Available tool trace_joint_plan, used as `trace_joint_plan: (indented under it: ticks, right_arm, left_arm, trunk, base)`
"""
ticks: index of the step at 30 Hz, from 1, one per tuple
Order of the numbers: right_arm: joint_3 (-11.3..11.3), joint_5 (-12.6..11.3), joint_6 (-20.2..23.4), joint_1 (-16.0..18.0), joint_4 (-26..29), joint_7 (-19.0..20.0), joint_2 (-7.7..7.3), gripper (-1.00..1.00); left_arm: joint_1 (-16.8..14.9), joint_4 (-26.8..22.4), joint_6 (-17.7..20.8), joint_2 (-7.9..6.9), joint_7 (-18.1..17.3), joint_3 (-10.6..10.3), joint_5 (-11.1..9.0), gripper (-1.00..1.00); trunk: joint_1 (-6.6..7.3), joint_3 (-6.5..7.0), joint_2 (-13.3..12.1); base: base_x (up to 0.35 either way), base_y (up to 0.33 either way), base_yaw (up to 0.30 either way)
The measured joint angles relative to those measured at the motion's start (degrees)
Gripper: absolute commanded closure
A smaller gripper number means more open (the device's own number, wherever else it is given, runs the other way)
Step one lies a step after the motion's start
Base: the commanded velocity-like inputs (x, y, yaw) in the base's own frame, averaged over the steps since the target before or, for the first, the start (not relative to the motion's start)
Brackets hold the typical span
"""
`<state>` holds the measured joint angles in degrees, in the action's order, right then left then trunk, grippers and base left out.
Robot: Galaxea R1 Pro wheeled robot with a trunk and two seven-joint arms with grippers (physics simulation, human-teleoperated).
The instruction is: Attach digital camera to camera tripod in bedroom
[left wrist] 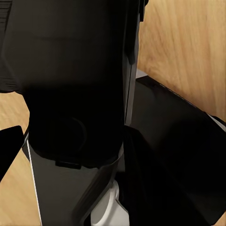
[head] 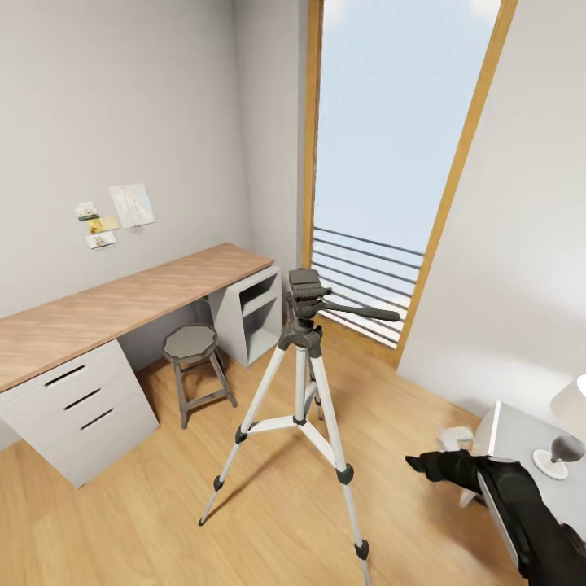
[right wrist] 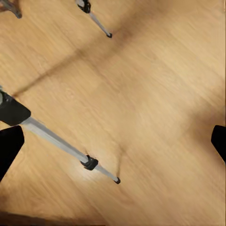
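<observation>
1. While the digital camera itself cannot be made out in any picture, I judge the step in hand to be the approach: the robot faces the camera tripod (head: 303, 382) in the bedroom with nothing yet mounted on its head.
2. Nearest, the right arm (head: 505, 488) reaches in low at the right of the head view; the right wrist view shows its fingers (right wrist: 10, 143) spread wide apart, released, holding nothing, above the wood floor (right wrist: 155, 94) and a tripod leg (right wrist: 61, 143).
3. Dark robot bodywork crowds the left wrist view; whether the left fingers are clenched or released I cannot tell.
4. Mid-room, the tripod stands upright on the floor, legs splayed, pan handle (head: 362, 311) pointing right, head plate bare.
5. Next, I judge, the camera must be found and brought squarely down onto that plate.
6. Farther off: a stool (head: 190, 346) beside the long worktop (head: 122, 301), then the tall window (head: 391, 163). A lamp (head: 570, 399) at the right edge is cut off.
</observation>
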<state>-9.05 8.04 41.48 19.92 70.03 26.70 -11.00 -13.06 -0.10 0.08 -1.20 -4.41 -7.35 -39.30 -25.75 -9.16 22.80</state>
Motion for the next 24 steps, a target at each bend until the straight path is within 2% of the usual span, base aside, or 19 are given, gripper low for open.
trace_joint_plan:
  ticks: [6, 9, 11, 12, 15, 16, 18, 21, 24]
  right_arm:
    - [0.06, -0.02, 1.17, 5.34, 0.57, 3.58, 0.53, -1.0]
    - [0.32, -0.01, 2.99, 8.09, 0.74, 4.57, 1.43, -1.0]
    - [0.66, -0.03, 3.82, 8.84, 0.94, 4.85, 2.8, -1.0]
    - [1.29, -0.14, 4.43, 9.3, 1.36, 5.03, 4.63, -1.0]
    - [3.02, 0.27, 4.77, 9.73, 2.43, 5.15, 7.87, -1.0]
    - [4.19, 0.31, 4.85, 9.89, 3.38, 5.15, 9.7, -1.0]
    - [5.71, 0.62, 4.78, 9.98, 4.57, 5.12, 11.64, -1.0]
    - [6.74, 0.67, 4.83, 10.04, 5.29, 5.23, 12.71, -1.0]
    - [7.17, 0.63, 5.02, 10.07, 5.7, 5.34, 13.07, -1.0]
  left_arm:
    - [0.0, 0.0, 0.0, -0.01, 0.0, 0.0, 0.0, 1.0]
    - [0.0, 0.0, 0.0, -0.01, 0.0, 0.01, 0.04, 1.0]
    - [0.0, 0.0, 0.0, -0.01, 0.01, 0.0, 0.02, 1.0]
    - [0.0, 0.0, 0.0, -0.01, 0.0, 0.0, 0.01, 1.0]
    - [0.0, 0.0, 0.0, -0.01, 0.0, 0.0, 0.01, 1.0]
    - [0.0, 0.0, 0.0, -0.01, 0.01, -0.01, 0.02, 1.0]
    - [0.0, 0.0, 0.0, -0.01, 0.0, 0.0, 0.04, 1.0]
    - [0.0, -0.01, 0.0, -0.01, 0.0, 0.0, 0.07, 1.0]
    - [0.0, -0.01, 0.0, -0.01, 0.0, 0.0, 0.08, 1.0]
  trunk:
    - [0.0, -0.01, 0.0]
    - [0.0, -0.01, 0.0]
    - [0.0, -0.01, 0.0]
    - [0.0, -0.01, 0.0]
    - [0.0, -0.01, 0.0]
    - [0.0, -0.01, 0.0]
    - [0.0, -0.01, 0.0]
    - [0.0, -0.01, 0.0]
    - [0.0, -0.01, 0.0]
  base:
    - [0.0, 0.0, 0.0]
    - [0.0, 0.0, 0.0]
    - [0.0, 0.0, 0.0]
    - [0.0, 0.0, 0.0]
    - [0.0, 0.0, 0.0]
    - [0.0, 0.0, 0.0]
    - [0.0, 0.0, 0.0]
    - [0.0, 0.0, 0.0]
    - [0.0, 0.0, 0.0]
